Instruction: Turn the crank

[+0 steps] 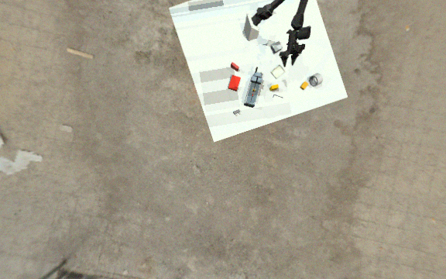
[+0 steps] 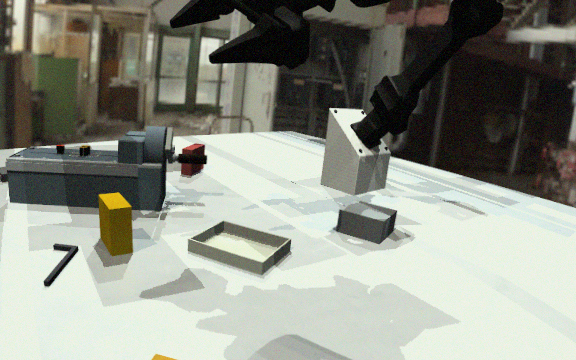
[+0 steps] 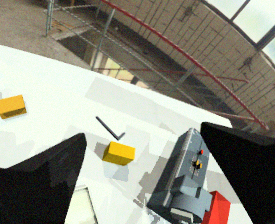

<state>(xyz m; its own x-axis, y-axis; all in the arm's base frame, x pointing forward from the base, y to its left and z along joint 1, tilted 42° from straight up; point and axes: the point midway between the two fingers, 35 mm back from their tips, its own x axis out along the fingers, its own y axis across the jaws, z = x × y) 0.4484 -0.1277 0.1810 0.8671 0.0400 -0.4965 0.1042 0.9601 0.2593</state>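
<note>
The grey-blue slide machine (image 1: 253, 91) (image 2: 78, 175) (image 3: 182, 183) stands on the white table (image 1: 215, 43). Its black crank handle (image 1: 256, 70) (image 2: 192, 159) sticks out of the taller end block. On its top a small red pointer (image 2: 60, 148) sits a short way from a brass mark (image 2: 84, 150). My gripper (image 1: 289, 59) (image 2: 193, 41) (image 3: 144, 133) is open and empty. It hangs high above the table, well away from the crank, and looks down towards the machine.
A red block (image 1: 235, 82) (image 3: 217, 215) lies beside the machine and a smaller one (image 1: 235, 66) (image 2: 193, 150) behind the crank. Nearby are a yellow block (image 1: 273, 87) (image 2: 115, 223) (image 3: 119, 153), hex key (image 2: 60, 264) (image 3: 109, 127), shallow tray (image 1: 277, 71) (image 2: 240, 246), grey block (image 2: 366, 221), white wedge (image 2: 350, 152), another yellow block (image 1: 304, 85) (image 3: 11, 104) and a metal ring (image 1: 315, 80).
</note>
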